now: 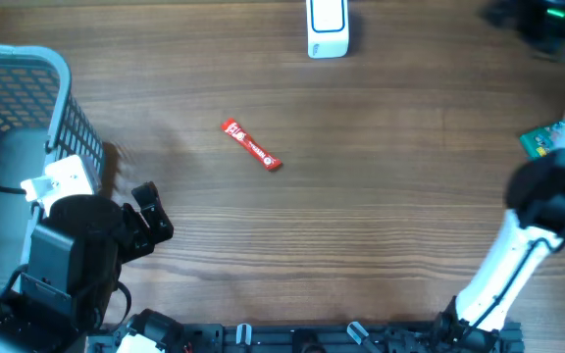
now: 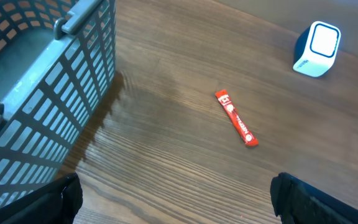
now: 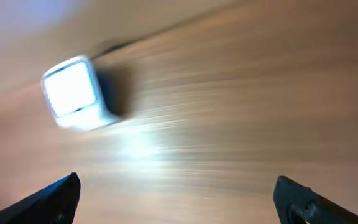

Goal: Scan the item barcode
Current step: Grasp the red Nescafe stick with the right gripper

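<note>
Two wide-open, empty hands: left hand (image 2: 176, 208) and right hand (image 3: 176, 205). Ahead of the left hand, slightly rightward, the red stick packet (image 2: 235, 117) lies flat on the worktop (image 2: 166, 155); likely light, thin, crinkly and slippery, best pinched across its narrow middle.

On the table (image 1: 381, 196), basket (image 1: 27, 56) at left, packet (image 1: 251, 144) centre, scanner (image 1: 327, 27) behind it, slightly right.
</note>
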Available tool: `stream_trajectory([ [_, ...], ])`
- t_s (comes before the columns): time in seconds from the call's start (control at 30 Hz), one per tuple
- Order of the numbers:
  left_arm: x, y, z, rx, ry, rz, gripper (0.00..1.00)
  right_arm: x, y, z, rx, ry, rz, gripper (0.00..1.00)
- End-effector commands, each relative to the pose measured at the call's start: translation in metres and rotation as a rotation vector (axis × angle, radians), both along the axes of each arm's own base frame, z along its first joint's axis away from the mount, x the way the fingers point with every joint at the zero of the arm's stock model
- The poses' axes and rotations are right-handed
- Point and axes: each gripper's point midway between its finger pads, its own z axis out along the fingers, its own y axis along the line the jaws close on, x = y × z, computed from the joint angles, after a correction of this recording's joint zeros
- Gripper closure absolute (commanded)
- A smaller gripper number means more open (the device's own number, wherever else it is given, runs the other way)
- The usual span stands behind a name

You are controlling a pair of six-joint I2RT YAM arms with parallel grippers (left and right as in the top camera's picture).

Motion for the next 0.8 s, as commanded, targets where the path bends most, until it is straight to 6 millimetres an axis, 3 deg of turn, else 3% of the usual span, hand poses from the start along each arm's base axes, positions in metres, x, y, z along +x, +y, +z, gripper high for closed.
stream_trajectory([
  [0.0,0.000,0.001,0.001,0.000,-0.008,0.007,0.00,-0.004,0.146,-0.026,0.059,0.055,0.284,0.01],
  [0.07,0.000,0.001,0.001,0.000,-0.008,0.007,0.00,-0.018,0.216,-0.057,0.017,0.112,0.408,0.00],
  [0.2,0.000,0.001,0.001,0.000,-0.008,0.007,0.00,-0.058,0.314,-0.121,-0.136,0.181,0.624,0.01],
  [0.23,0.000,0.001,0.001,0.000,-0.008,0.007,0.00,-0.077,0.344,-0.146,-0.241,0.186,0.725,0.03],
  [0.43,0.000,0.001,0.001,0.000,-0.008,0.007,0.00,-0.112,0.384,-0.194,-0.492,0.200,0.813,0.07],
  [0.57,0.000,0.001,0.001,0.000,-0.008,0.007,0.00,-0.134,0.402,-0.212,-0.511,0.221,0.872,0.21],
  [0.73,0.000,0.001,0.001,0.000,-0.008,0.007,0.00,-0.140,0.389,-0.238,-0.592,0.256,0.857,0.29],
  [0.77,0.000,0.001,0.001,0.000,-0.008,0.007,0.00,-0.142,0.386,-0.245,-0.598,0.268,0.857,0.35],
])
